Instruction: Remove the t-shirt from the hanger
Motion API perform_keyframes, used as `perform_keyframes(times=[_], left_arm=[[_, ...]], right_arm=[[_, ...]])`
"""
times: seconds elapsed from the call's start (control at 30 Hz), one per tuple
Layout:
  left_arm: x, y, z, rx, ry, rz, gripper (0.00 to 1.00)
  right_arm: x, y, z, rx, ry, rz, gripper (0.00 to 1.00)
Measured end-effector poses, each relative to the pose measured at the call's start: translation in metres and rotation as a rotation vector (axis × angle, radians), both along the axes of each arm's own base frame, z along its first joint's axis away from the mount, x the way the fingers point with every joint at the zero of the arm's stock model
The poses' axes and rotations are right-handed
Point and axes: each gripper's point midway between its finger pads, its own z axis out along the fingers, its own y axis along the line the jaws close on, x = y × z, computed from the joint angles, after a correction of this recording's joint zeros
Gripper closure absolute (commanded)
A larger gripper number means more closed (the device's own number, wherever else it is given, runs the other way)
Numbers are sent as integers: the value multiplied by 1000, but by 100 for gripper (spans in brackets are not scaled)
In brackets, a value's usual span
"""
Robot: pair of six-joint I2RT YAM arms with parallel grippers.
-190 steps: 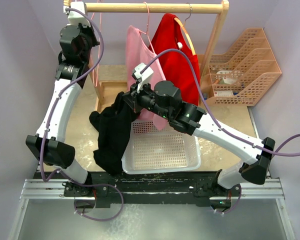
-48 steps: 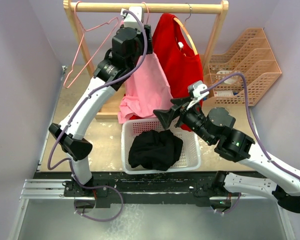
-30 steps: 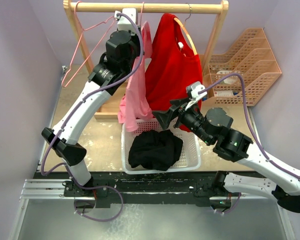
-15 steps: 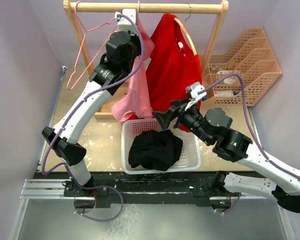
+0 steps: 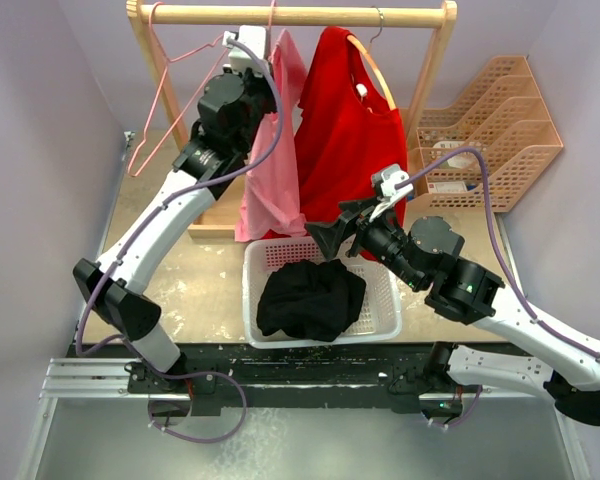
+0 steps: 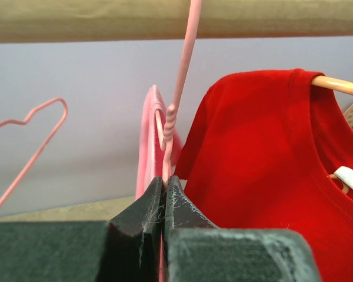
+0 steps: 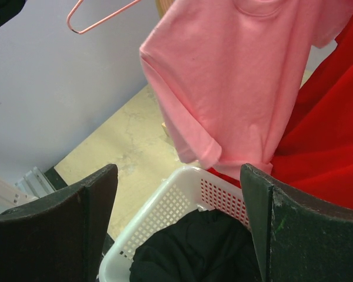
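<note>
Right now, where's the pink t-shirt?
Top external view, left of centre: the pink t-shirt hangs from the wooden rail on its pink hanger, left of the red t-shirt, above the back-left corner of the white basket; the left gripper pinches the hanger neck.

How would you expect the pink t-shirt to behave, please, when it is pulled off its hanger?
Probably floppy: the pink t-shirt hangs in soft folds with its lower edge curled. Likely light, since the thin wire hanger carries it. It may snag rather than slide, as cloth drapes over the wire.
</note>
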Motion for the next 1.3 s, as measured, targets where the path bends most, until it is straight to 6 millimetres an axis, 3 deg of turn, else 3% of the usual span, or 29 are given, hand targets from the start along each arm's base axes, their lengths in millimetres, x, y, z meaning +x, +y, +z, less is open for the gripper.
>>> perform_keyframes(times=[0.2,0.4,0.5,0.67,0.97,1.2,1.3], left_arm=[[-5,28,22,-25,-90,-6,100],[-30,56,64,-81,-219,-10,100],[-39,61,70,-90,-246,-18,100],[-53,62,64,-79,-245,-51,100],[-89,66,21,-50,-155,-130,100],[-142,79,31,-112,-167,-201,100],[-160,84,38,-141,-179,-223,100]], right_arm=[[0,0,0,0,0,-2,15],[2,2,-3,-7,4,-2,15],[3,3,-5,-12,7,-3,15],[5,3,-6,-16,8,-16,14],[30,18,14,-63,3,-89,14],[64,42,52,-95,-71,-167,14],[80,58,57,-101,-95,-181,16]])
